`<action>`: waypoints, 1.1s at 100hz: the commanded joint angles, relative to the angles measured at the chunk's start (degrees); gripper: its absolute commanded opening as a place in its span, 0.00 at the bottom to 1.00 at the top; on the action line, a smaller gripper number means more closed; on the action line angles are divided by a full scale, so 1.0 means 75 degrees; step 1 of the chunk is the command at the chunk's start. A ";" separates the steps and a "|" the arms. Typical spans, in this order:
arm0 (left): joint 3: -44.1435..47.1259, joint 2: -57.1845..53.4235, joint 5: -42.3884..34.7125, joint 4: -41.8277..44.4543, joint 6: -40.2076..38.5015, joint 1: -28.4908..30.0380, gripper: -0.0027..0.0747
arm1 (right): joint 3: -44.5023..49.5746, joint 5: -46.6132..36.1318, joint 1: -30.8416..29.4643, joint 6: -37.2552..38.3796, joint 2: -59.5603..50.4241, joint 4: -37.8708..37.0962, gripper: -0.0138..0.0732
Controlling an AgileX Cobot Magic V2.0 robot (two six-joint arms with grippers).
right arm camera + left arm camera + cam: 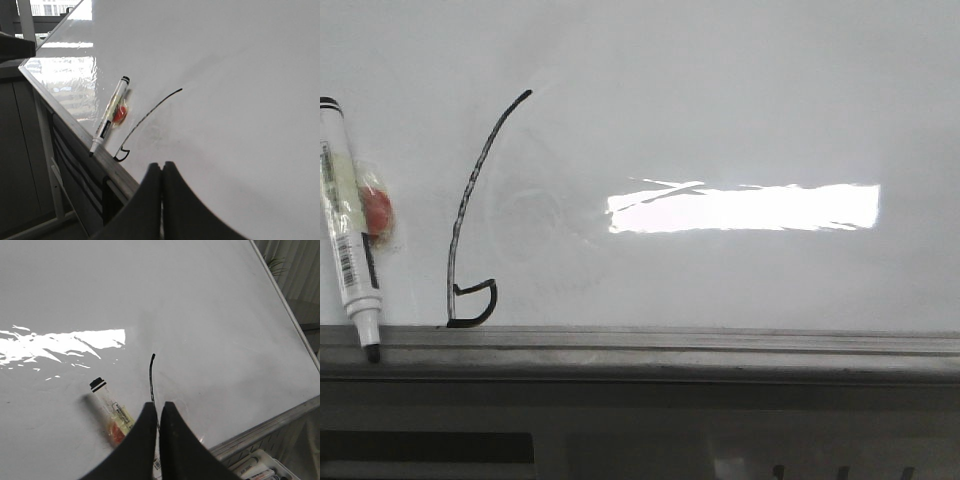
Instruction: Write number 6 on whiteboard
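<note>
The number 6 (pixel 462 220) is a thin black stroke on the whiteboard (pixel 720 100), a long curve with a small squarish loop at its foot by the grey ledge (pixel 670 345). It also shows in the right wrist view (pixel 145 120) and partly in the left wrist view (pixel 151 372). A white marker (pixel 348 235) with a black tip rests on the board, tip on the ledge, left of the 6. My left gripper (pixel 158 406) is shut and empty above the stroke. My right gripper (pixel 162 166) is shut and empty, off the board.
A bright glare patch (pixel 745 207) lies right of the 6. A red blob under tape (pixel 377 210) sits beside the marker. A tray of spare markers (pixel 260 470) lies below the ledge. A metal frame (pixel 55 190) stands beside the board.
</note>
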 commanded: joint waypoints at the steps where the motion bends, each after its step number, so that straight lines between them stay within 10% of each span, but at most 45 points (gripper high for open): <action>1: -0.0193 0.0086 -0.0521 -0.0039 0.0003 0.0025 0.01 | -0.0113 -0.0621 -0.0014 -0.0075 0.0032 -0.0067 0.09; 39: -0.0167 0.0086 -0.0521 0.0029 0.0003 0.0025 0.01 | -0.0080 -0.0581 -0.0014 -0.0075 0.0032 -0.0067 0.09; 56: 0.0201 0.0086 -0.0820 0.2071 0.0003 0.0345 0.01 | -0.0080 -0.0581 -0.0014 -0.0075 0.0032 -0.0067 0.09; 110: 0.1916 0.0070 -0.3379 0.1844 -0.0090 0.4016 0.01 | -0.0080 -0.0581 -0.0014 -0.0075 0.0032 -0.0067 0.09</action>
